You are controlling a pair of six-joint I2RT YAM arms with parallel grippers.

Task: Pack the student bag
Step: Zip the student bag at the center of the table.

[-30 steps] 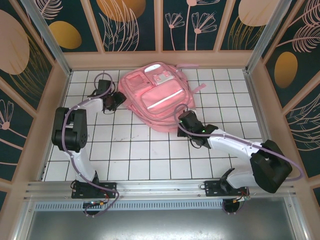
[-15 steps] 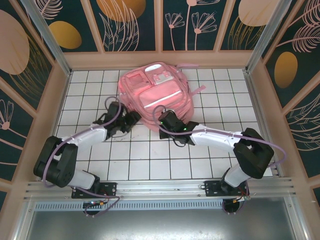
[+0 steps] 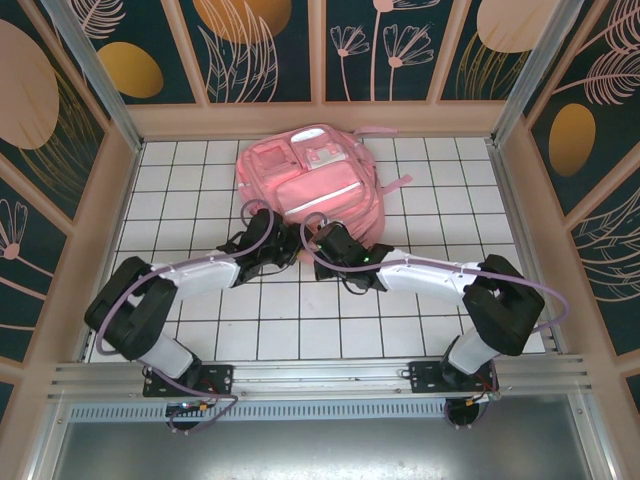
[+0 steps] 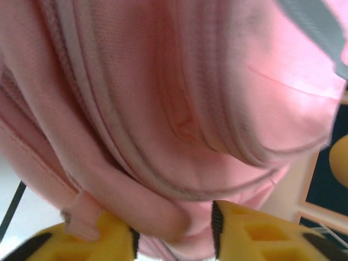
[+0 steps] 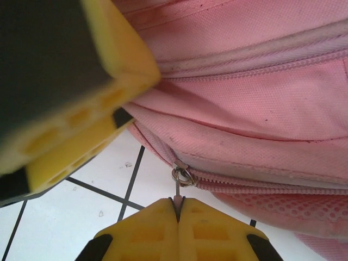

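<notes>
1. The student bag point(image 3: 310, 185) lies flat on the white tiled table point(image 3: 200, 180), front pockets and pale stripe facing up. The flowered back wall point(image 3: 260, 50) stands just beyond the bag's top end.
2. From overhead, both arms reach in to the bag's near edge. The left gripper point(image 3: 283, 243) is at the near left corner of the bag and the right gripper point(image 3: 318, 240) is just beside it, at the middle of that edge.
3. On my left wrist camera the bag point(image 4: 179, 109) looms over the left gripper point(image 4: 173, 234). Its yellow fingers point(image 4: 103, 242) stand partly apart, and a rolled fold of the bag's pink fabric sits between them. The fold touches the left-hand finger. I cannot tell whether the two fingers are actually pinching it.
4. On my right wrist camera the right gripper point(image 5: 178, 209) is closed tight, pads together. It has hold of the thin metal zipper pull point(image 5: 181, 176), which hangs from a zip along the bag's point(image 5: 261, 109) lower seam.
5. In that same view the left gripper's yellow finger point(image 5: 81, 125) comes in from the upper left and presses against the bag's edge, near the zipper pull but apart from it.
6. Mesh fabric shows on the bag's underside just below the zip.
</notes>
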